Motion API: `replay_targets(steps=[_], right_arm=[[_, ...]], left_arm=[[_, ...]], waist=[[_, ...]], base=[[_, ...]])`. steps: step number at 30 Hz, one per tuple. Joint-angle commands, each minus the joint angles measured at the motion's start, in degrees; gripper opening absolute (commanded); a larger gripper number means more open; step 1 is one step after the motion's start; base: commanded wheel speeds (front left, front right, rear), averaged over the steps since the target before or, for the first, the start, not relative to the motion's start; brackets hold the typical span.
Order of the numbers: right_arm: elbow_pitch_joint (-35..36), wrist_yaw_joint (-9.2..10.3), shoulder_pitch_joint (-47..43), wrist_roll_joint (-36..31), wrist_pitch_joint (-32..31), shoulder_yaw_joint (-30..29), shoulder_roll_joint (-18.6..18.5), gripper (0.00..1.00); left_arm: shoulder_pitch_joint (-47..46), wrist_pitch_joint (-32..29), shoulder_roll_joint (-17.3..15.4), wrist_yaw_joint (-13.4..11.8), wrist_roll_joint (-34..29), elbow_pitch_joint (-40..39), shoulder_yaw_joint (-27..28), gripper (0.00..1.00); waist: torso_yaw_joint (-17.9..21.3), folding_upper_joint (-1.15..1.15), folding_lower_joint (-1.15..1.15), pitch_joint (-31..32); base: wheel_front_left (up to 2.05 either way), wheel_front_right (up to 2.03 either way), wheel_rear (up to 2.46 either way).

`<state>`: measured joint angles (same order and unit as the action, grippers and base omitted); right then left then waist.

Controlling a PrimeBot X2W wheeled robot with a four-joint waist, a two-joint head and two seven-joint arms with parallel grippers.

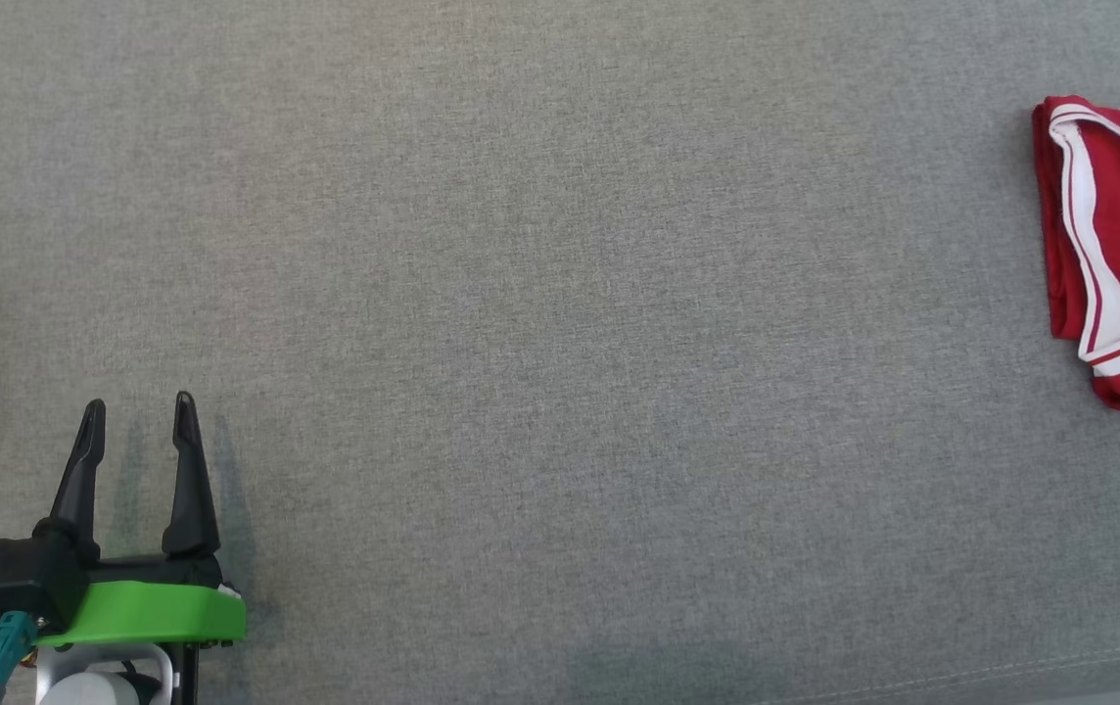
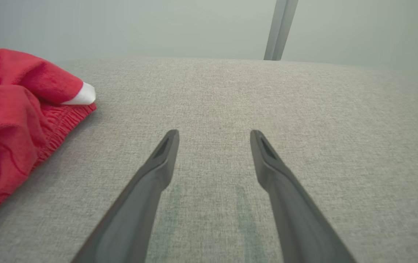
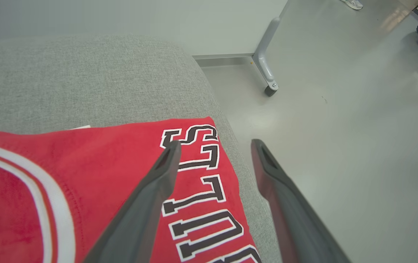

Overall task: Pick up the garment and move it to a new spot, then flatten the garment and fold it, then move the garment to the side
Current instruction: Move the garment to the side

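Step in hand: judged to be the last one, setting the folded garment (image 1: 1113, 245) aside; it looks laid down, so what is left is to clear the arm
Right claw (image 3: 215, 143): spread wide, pinching nothing
Left claw (image 1: 140, 401): spread wide, pinching nothing, low over bare counter (image 1: 560, 343)
Garment: a red fold with white trim and black-and-white lettering, lying flat at the far right of the grey cloth-covered counter, close beside its right edge
Garment to right claw: in the right wrist view one finger lies over the lettered panel and the other hangs out over the floor (image 3: 340, 128) beyond the counter edge; whether a tip touches the cloth I cannot tell
Garment to left claw: well apart, with most of the counter's width between them
Doing it well: raise the right claw straight up with fingers wide before drawing it back, so no tip catches the top layer and pulls the fold open
Risk: a sideways sweep towards the edge could nudge the garment off onto the floor, since little counter is left beside it
Other cloth: a second red piece (image 2: 8, 120) lies crumpled just to the left of the left claw, not touched; it is best left alone
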<state>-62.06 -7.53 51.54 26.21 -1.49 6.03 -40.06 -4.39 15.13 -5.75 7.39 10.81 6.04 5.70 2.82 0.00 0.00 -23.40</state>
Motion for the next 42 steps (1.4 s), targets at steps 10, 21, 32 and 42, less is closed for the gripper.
replay_targets(steps=[10, 21, 32, 42], right_arm=[[5.16, 0.09, -2.82, -3.51, 13.42, 0.74, 1.67, 1.0], [23.81, 0.09, -15.56, -6.85, 16.65, -4.38, 9.0, 1.0], [48.66, 0.08, -36.07, -16.02, 16.69, -13.75, 24.89, 1.0], [56.04, 0.08, -45.0, -20.33, 16.69, -14.53, 31.42, 1.0]], left_arm=[[1.49, -0.02, 1.33, 0.11, 1.45, -0.34, 1.37, 1.0], [3.14, -0.02, 2.11, 0.11, 2.01, 1.91, 2.69, 1.0], [3.34, -0.02, 2.57, 0.11, 2.38, 3.71, 2.81, 1.0], [4.45, -0.02, 2.78, 0.11, 2.51, 6.28, 1.9, 1.0]], waist=[[1.52, 0.0, 0.0, 6.08], [3.5, 0.0, 0.0, 11.37], [3.7, 0.0, 0.0, 14.42], [3.3, 0.0, 0.0, 18.6]], base=[[0.0, 0.0, 0.0], [0.0, 0.0, 0.0], [0.0, 0.0, 0.0], [0.0, 0.0, 0.0]])
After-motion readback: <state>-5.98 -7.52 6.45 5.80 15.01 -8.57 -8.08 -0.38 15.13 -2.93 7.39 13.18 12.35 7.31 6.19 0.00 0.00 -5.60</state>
